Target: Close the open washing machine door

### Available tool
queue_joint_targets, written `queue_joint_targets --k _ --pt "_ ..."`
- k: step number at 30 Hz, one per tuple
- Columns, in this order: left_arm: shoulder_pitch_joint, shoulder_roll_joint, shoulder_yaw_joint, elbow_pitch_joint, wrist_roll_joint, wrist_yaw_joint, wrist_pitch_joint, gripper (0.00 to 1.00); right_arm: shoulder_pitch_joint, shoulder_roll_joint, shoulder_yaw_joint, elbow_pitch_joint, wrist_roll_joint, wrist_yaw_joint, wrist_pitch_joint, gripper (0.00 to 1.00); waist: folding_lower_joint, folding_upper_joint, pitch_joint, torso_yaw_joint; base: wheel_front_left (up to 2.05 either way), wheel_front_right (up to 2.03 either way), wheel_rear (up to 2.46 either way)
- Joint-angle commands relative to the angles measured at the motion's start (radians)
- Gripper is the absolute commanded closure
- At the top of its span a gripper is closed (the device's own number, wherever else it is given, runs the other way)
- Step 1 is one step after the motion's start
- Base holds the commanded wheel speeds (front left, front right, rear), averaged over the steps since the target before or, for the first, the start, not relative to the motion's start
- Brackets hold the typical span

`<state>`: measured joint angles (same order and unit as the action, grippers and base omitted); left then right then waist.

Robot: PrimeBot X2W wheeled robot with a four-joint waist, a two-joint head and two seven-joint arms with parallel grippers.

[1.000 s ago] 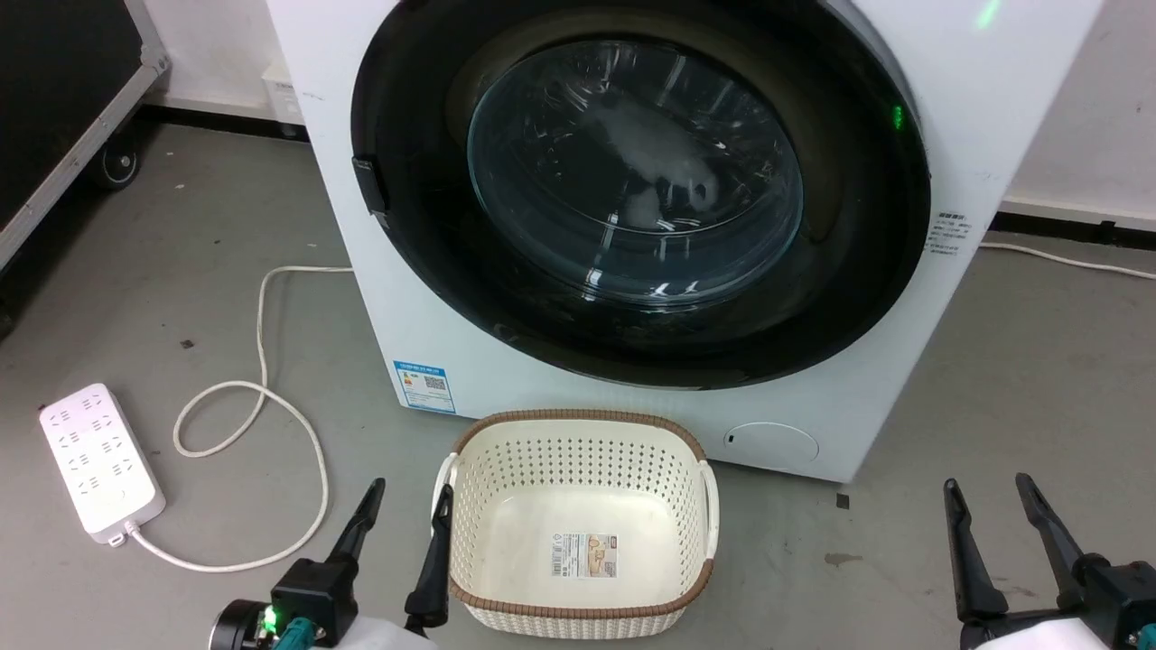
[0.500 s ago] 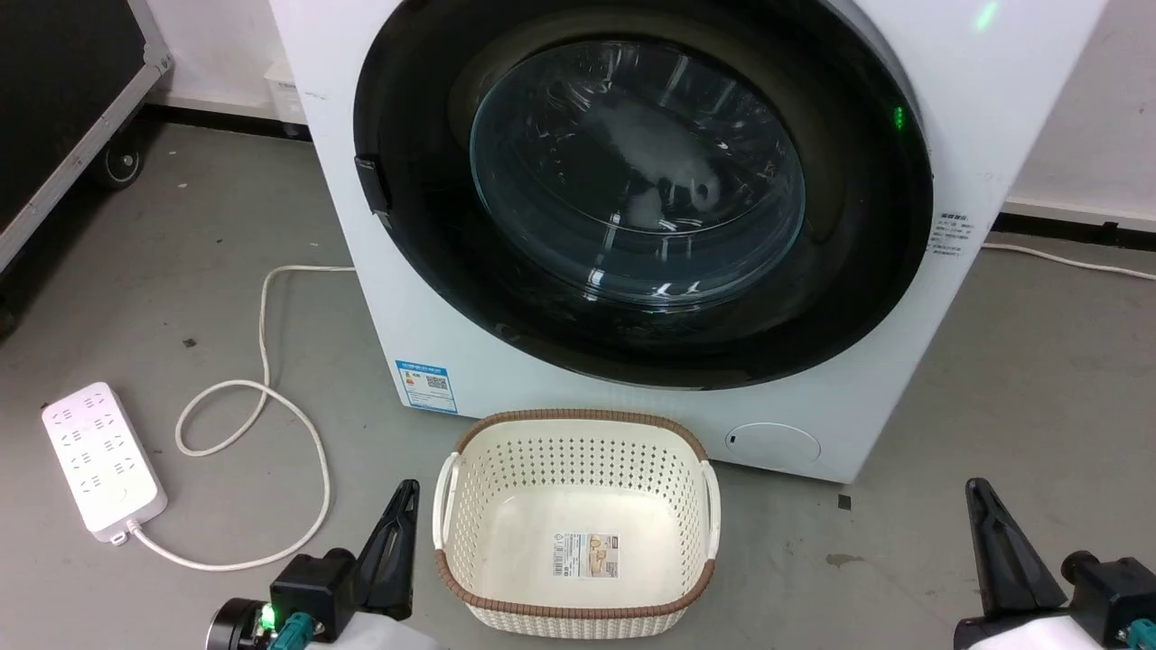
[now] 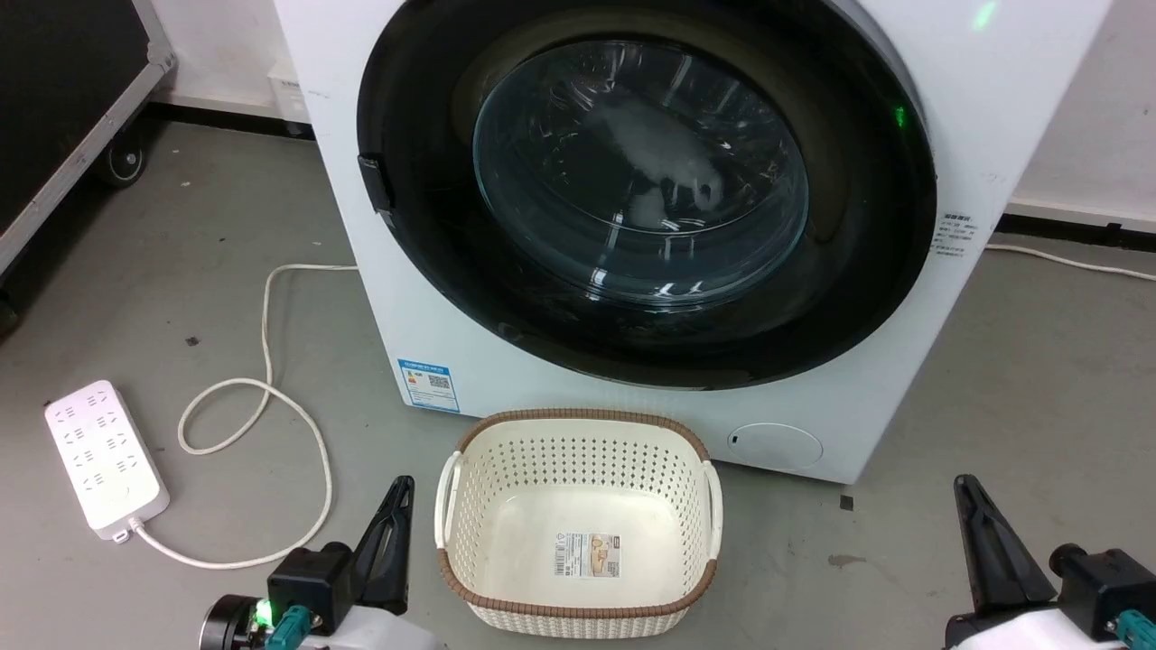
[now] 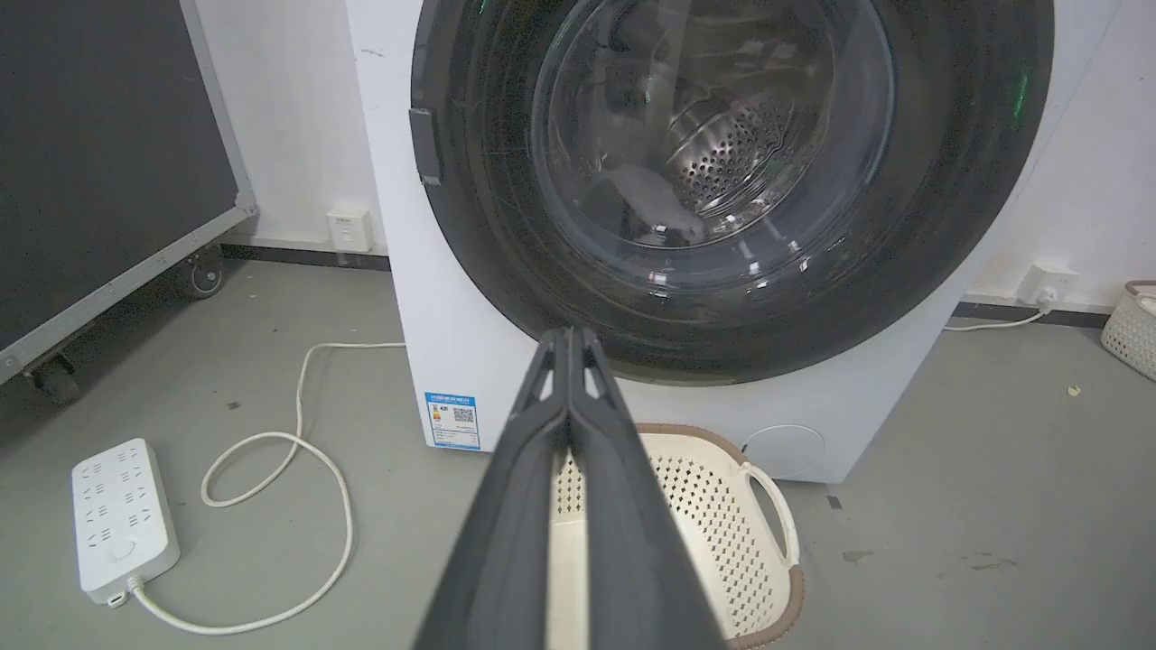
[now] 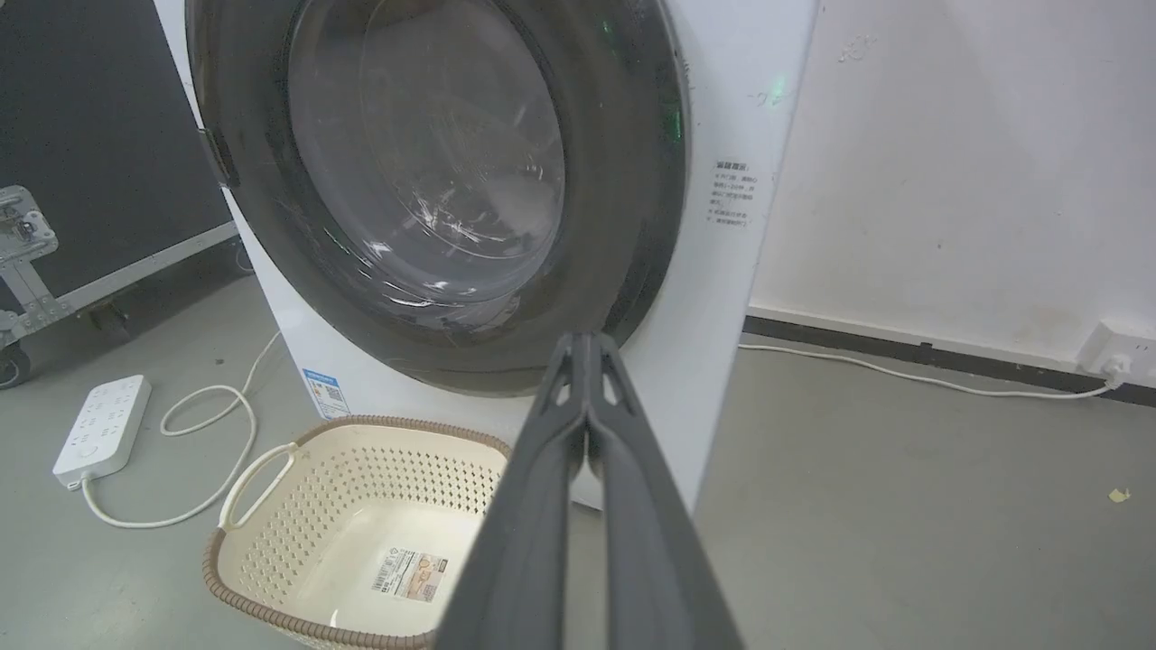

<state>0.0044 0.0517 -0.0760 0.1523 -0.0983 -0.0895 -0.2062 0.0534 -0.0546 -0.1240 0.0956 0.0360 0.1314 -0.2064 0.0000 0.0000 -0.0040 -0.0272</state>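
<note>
The washing machine door (image 3: 641, 181), round and black with a bulging clear glass window, lies flush against the white machine front (image 3: 1011, 81); it shows too in the left wrist view (image 4: 722, 171) and the right wrist view (image 5: 433, 171). My left gripper (image 3: 400, 487) sits low at the left, shut with nothing between its fingers, well short of the door. The same closed tips show in its wrist view (image 4: 569, 336). At the lower right, my right gripper (image 3: 963, 486) is shut and empty, its tips pressed together (image 5: 587, 340).
A cream perforated basket (image 3: 578, 422) with a brown rim stands on the floor just before the machine, between my grippers. A white power strip (image 3: 104, 456) and its looping cord (image 3: 262, 397) lie at the left. A black wheeled case (image 3: 63, 108) stands at the far left.
Both grippers went from open to shut over the last second. The head camera shifted slightly, so the whole picture slid a little to the right.
</note>
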Motion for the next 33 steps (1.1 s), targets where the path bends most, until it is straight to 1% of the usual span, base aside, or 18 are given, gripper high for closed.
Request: queue_joint_targets --k 1,33 --pt "-0.001 0.000 0.005 -0.009 0.009 0.007 0.007 1.00 -0.008 0.001 0.005 -0.008 -0.005 0.000 0.007 1.00 0.0000 0.0000 0.000 0.001 0.00 0.00 0.00" --pt "-0.002 0.000 0.029 -0.056 0.038 0.034 0.072 1.00 -0.023 0.002 0.044 -0.037 -0.015 0.000 0.073 1.00 0.0000 0.0000 0.001 0.009 0.00 0.00 0.00"
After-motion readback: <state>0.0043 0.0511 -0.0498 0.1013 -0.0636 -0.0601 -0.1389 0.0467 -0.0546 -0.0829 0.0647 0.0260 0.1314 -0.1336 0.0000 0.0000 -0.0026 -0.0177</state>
